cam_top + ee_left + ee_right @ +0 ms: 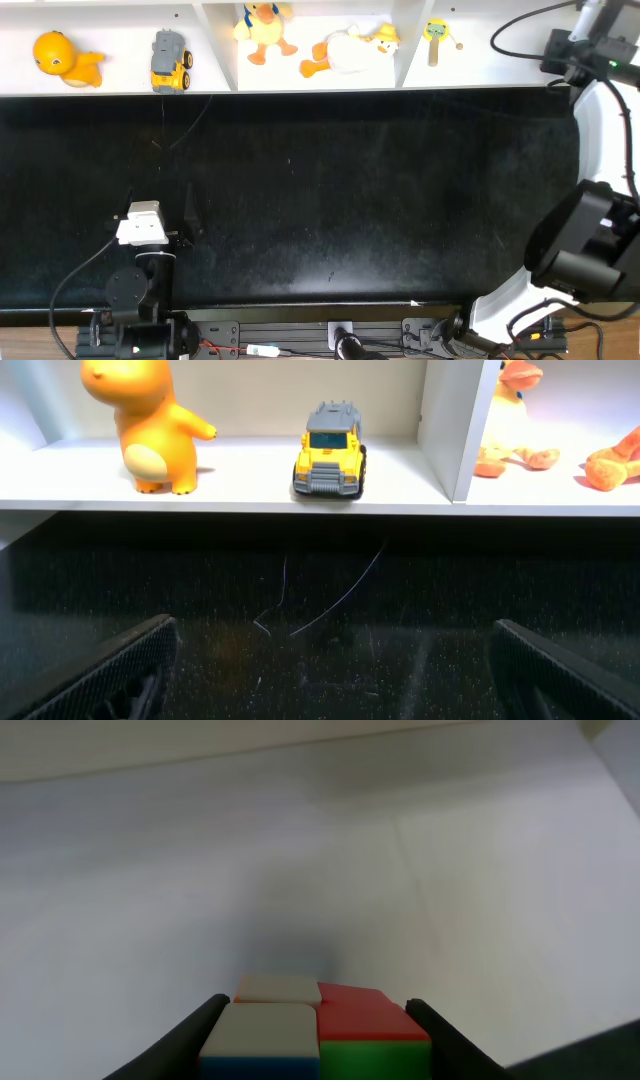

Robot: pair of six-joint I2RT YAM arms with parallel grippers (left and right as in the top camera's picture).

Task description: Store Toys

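A multicoloured puzzle cube (362, 1020), showing white, red, green and blue tiles, sits between the fingers of my right gripper (318, 1035), which is opening inside a white shelf compartment. In the top view the right arm (592, 45) stretches to the shelf's far right end. My left gripper (335, 670) stands open and empty well above the black mat (350, 190), facing a yellow toy truck (330, 450) and an orange dinosaur (150, 425) on the shelf.
The white shelf (300, 82) runs along the far edge, split by dividers. It holds the orange dinosaur (65, 58), the truck (170, 62), a yellow duck plush (265, 30), a lying white duck plush (350, 50) and a small yellow toy (438, 38).
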